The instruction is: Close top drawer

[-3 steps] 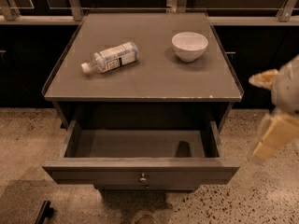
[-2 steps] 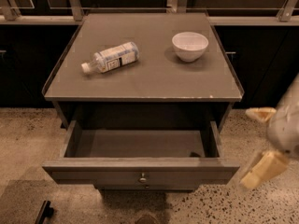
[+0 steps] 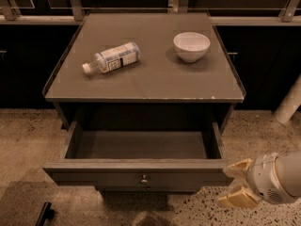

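The top drawer point(image 3: 94, 173) of the grey-brown cabinet stands pulled out, and what shows of its inside is empty. Its flat front faces me with a small round metal knob point(image 3: 144, 179) at the centre. My gripper point(image 3: 233, 184) is low at the right, just beside the right end of the drawer front and slightly in front of it. Its two tan fingers point(image 3: 239, 167) are spread apart with nothing between them. They do not touch the drawer. The lower drawers are hidden under the open one.
On the cabinet top point(image 3: 155, 84) a plastic bottle point(image 3: 112, 58) lies on its side at the left, and a white bowl point(image 3: 191, 46) stands at the right. Speckled floor point(image 3: 28, 140) surrounds the cabinet. A pale post point(image 3: 290, 103) stands at the right edge.
My gripper has moved down and left, from beside the cabinet top's right edge to the right end of the drawer front. The drawer, bottle and bowl have not moved.
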Controlling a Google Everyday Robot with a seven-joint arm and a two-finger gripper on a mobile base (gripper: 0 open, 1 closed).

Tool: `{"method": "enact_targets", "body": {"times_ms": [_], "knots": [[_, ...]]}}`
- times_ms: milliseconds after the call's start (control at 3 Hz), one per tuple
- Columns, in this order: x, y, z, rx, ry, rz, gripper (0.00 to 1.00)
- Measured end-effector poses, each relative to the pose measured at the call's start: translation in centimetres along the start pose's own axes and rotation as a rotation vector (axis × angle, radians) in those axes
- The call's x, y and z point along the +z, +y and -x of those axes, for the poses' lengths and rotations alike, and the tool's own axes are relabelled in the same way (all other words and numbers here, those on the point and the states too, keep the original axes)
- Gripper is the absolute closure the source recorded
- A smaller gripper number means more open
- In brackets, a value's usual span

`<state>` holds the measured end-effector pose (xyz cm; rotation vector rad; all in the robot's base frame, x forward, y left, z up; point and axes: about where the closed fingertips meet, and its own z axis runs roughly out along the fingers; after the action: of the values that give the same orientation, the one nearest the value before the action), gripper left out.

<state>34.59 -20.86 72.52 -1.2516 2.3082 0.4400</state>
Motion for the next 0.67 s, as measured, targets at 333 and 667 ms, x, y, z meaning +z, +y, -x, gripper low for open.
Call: {"method": "enact_targets", "body": {"times_ms": [333, 667], "knots": [[-0.05, 0.1, 0.02, -0.001, 0.001, 0.003, 0.65], [-0.05, 0.1, 0.02, -0.001, 0.001, 0.003, 0.88]]}}
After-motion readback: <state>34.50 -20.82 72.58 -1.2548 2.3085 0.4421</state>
